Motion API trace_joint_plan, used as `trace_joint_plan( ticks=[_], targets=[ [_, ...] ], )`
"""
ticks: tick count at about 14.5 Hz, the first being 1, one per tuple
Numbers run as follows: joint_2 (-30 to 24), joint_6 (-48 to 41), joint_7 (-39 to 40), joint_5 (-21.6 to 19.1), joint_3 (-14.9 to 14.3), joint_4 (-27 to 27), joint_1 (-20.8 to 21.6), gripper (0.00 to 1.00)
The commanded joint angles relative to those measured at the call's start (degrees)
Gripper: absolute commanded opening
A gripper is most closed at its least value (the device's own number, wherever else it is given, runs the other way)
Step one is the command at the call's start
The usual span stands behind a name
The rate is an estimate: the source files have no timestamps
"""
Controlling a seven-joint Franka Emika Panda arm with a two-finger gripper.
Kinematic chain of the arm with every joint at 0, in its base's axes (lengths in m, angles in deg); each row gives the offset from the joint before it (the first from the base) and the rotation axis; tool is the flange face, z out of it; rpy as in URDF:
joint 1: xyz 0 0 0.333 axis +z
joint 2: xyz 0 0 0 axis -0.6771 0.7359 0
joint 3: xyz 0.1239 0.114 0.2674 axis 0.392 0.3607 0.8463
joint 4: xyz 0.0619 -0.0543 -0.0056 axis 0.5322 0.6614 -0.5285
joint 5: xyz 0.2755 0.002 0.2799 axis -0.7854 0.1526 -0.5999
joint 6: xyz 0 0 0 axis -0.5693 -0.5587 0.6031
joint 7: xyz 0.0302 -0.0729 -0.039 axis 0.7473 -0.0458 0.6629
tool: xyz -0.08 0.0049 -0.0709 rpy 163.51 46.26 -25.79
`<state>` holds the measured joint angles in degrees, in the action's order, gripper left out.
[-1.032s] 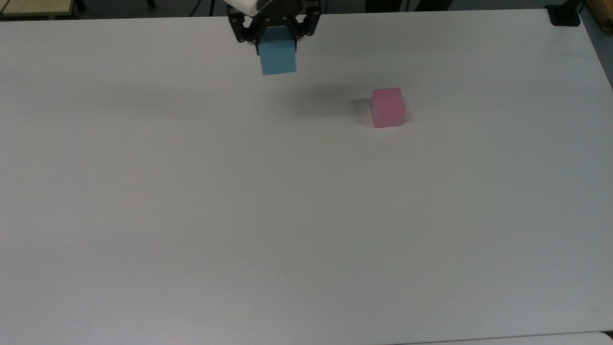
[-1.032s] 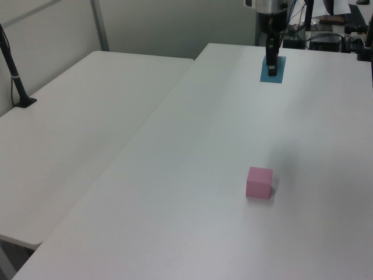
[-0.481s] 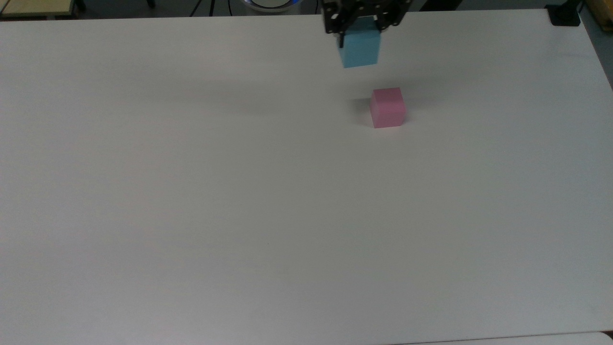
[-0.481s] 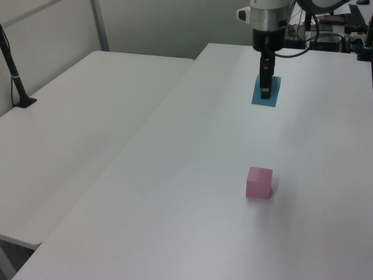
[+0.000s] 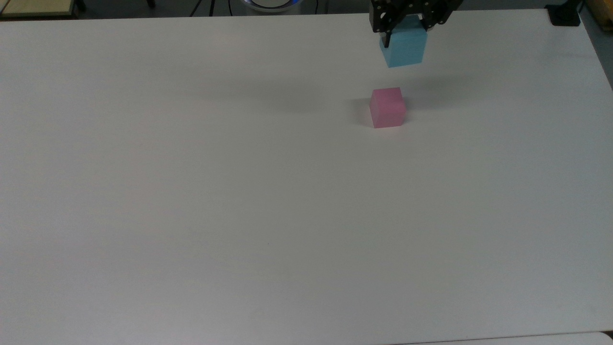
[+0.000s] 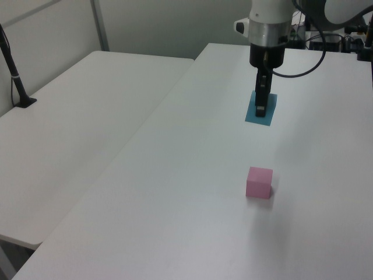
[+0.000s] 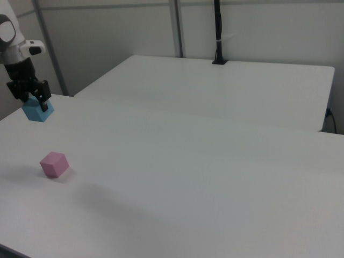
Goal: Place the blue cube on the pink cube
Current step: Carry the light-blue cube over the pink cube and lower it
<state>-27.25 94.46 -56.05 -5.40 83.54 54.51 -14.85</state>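
**Operator:** White surface (image 5: 191, 191) across the whole workspace, with a second white table (image 6: 70, 128) adjoining it on the left view's left. Report positions, left to right in the top view.

**Technician:** Pink cube (image 5: 387, 107) first: it rests flat on the surface, by itself. Slightly toward the top view's right and further up the frame, the blue cube (image 5: 404, 46) is carried clear of the surface, clamped between the fingers of the pincer (image 5: 404, 28). A soft shadow lies on the surface beneath it. The left view confirms a clear gap between the carried blue cube (image 6: 260, 107) and the pink cube (image 6: 259, 182); they are apart, not yet aligned.

**Operator:** Current step?

**Technician:** Judged as transport toward the stacking position. Lowering and release remain.

**Operator:** Failure risks?

**Technician:** Three. Lateral offset at release: both cubes are about equal in size, so an overhanging blue cube could tip off. Descending too early: a lower edge could strike the pink cube and push it across the smooth surface. Releasing too high: the cube could bounce off.
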Motion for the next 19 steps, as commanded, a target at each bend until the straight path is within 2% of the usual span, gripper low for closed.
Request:
trace_joint_plan(
  ticks=[1,8,17,18,19],
  targets=[
    [0.59,0.93,-1.49,-0.60,0.35,-0.25,1.15,0.53],
    [8.93,5.06,-2.28,0.63,0.35,0.72,1.24,0.54],
    [13.07,9.89,-1.76,1.51,0.35,6.25,1.33,0.54],
    [13.42,10.85,-1.76,2.38,0.35,7.48,1.33,0.56],
    [13.86,12.17,-1.84,2.82,0.44,8.27,1.33,0.70]
  ],
)
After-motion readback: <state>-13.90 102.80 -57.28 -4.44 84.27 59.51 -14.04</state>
